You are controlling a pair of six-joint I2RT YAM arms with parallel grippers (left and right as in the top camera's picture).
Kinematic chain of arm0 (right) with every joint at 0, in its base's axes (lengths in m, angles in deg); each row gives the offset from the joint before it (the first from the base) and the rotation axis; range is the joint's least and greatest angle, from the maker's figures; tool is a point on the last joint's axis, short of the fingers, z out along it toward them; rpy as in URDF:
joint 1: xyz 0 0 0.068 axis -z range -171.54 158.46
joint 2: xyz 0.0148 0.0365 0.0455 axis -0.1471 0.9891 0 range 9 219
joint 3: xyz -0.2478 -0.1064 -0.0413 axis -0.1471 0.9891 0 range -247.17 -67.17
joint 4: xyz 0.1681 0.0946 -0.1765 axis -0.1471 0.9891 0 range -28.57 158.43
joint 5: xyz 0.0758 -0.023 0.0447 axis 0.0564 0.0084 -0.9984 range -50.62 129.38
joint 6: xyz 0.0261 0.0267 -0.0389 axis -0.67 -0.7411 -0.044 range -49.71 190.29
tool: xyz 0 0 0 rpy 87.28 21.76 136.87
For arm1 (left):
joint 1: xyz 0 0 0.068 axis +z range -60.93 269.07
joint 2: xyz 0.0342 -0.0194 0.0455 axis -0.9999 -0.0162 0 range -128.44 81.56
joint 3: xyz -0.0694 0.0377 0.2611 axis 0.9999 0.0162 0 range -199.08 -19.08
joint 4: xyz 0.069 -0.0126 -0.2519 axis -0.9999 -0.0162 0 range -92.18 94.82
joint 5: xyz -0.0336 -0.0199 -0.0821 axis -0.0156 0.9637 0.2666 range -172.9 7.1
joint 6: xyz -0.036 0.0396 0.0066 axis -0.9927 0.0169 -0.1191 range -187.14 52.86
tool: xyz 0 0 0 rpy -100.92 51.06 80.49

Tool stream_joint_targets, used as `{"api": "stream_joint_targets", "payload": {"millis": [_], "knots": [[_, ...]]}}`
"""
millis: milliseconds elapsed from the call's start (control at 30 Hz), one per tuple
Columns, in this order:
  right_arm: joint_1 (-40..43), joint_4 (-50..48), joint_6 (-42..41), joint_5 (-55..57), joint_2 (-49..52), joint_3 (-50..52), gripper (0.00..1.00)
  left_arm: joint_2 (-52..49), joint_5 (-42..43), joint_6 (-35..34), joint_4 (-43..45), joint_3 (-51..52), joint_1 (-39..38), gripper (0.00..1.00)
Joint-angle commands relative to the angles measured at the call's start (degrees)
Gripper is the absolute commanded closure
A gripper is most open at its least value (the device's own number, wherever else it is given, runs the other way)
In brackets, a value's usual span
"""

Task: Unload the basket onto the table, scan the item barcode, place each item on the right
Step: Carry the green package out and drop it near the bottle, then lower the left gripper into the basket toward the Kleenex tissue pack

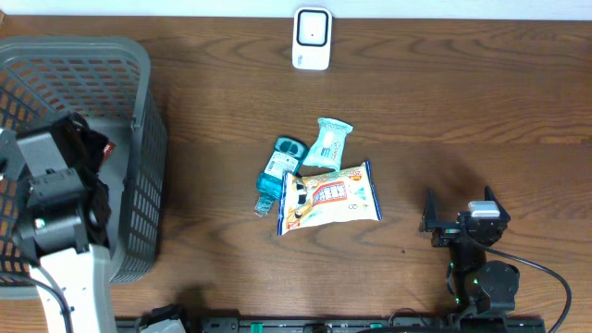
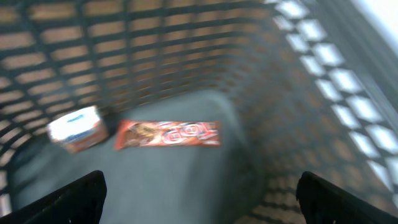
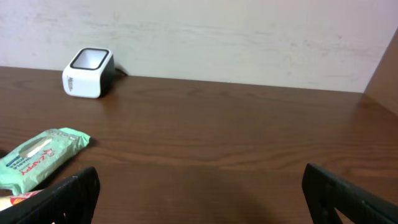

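Left gripper [image 2: 199,198]: above grey plastic mesh basket [image 1: 139,111] at table's left end, jaws spread wide, nothing between them. Left wrist view blurred. On basket floor: red-brown wrapped bar [image 2: 168,134] lying flat, small white and brown box [image 2: 76,129] just beside its left end, both clear of the fingers [image 2: 68,199].

Right gripper [image 1: 460,225]: near front right of dark brown wooden table [image 1: 462,111], jaws spread wide, empty, well apart from everything.

Items to scan, clustered mid-table: white, orange and blue snack bag [image 1: 330,197] lying flat; teal plastic bottle [image 1: 280,166] on its side at bag's left edge, touching or partly under, cannot tell; mint-green flat packet [image 1: 326,142] just beyond bag's far edge, beside bottle.

White box-shaped barcode scanner [image 1: 313,39]: at table's far edge, centre, well apart from cluster. Also visible from right wrist, far left [image 3: 88,73], with packet [image 3: 37,158] low at left.
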Motion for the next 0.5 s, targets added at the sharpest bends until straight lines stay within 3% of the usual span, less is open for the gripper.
{"api": "stream_joint_targets", "payload": {"millis": [0,467], "knots": [[-0.4,0.3,0.5,-0.3,-0.1,0.0,0.01,-3.5,-0.8,-6.5,-1.0,0.5,4.3,0.02],[-0.4,0.3,0.5,-0.3,-0.1,0.0,0.01,-21.5,-0.4,-7.9,-4.3,0.7,16.6,0.02]]}}
